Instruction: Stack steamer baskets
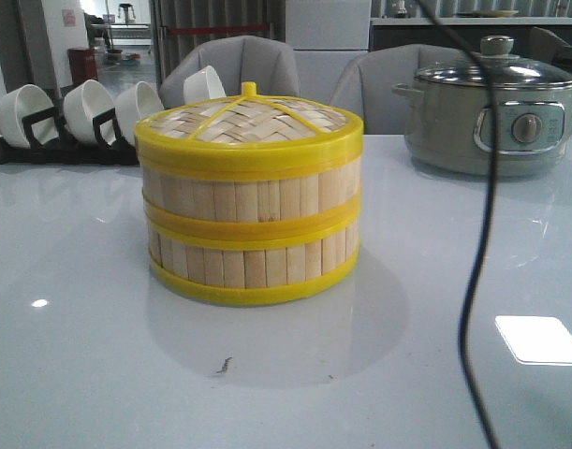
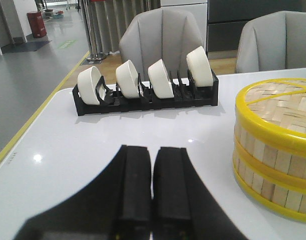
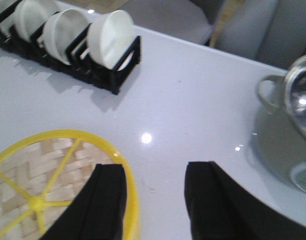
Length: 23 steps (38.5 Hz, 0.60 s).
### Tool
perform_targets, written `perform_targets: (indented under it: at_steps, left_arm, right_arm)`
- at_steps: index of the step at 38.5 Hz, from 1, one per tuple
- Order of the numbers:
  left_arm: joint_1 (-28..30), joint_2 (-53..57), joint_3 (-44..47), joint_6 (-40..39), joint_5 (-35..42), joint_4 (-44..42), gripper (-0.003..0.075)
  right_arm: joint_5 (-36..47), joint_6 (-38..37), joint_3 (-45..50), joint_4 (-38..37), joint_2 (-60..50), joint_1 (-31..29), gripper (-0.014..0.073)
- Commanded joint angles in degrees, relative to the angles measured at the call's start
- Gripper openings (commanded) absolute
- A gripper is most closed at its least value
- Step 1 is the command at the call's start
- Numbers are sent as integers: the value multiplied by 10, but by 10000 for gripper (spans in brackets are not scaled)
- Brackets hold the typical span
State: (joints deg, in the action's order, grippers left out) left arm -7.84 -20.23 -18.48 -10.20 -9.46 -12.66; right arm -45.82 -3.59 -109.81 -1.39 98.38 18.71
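Steamer baskets [image 1: 251, 245] stacked, lid [image 1: 249, 120] on; left end effector [image 2: 151, 192] pressed together, right end effector [image 3: 155, 200] spread above lid rim; we lift clear without nudging stack.

Bright, even overhead light. Ceiling glare patches on my glossy desk [image 1: 80, 374]; soft shadow under the steamer baskets [image 1: 253, 215]. Right wrist view slightly blurred; near cable [image 1: 473, 281] in front view unfocused.

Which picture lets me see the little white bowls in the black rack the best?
The left wrist view: all four white bowls stand clearly in their black rack. The front view shows them far off, one half hidden behind the steamer baskets. The right wrist view shows them blurry, one cut off.
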Motion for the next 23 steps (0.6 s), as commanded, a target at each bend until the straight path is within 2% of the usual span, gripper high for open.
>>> perform_targets:
  at_steps: [1,13,17,23]
  left_arm:
    - [2,-8,-16,-4,52,-1,95]
    - [2,-8,-16,-4,52,-1,95]
    - [2,-8,-16,-4,52,-1,95]
    - [2,-8,-16,-4,52,-1,95]
  right_arm:
    - [61,4,48,-9,-92,-49,394]
    - [211,4,352,-9,-311,-169,394]
    - [272,4,464,-9,-382,-191,394]
    - [319,4,600,-9,-472,-207,394]
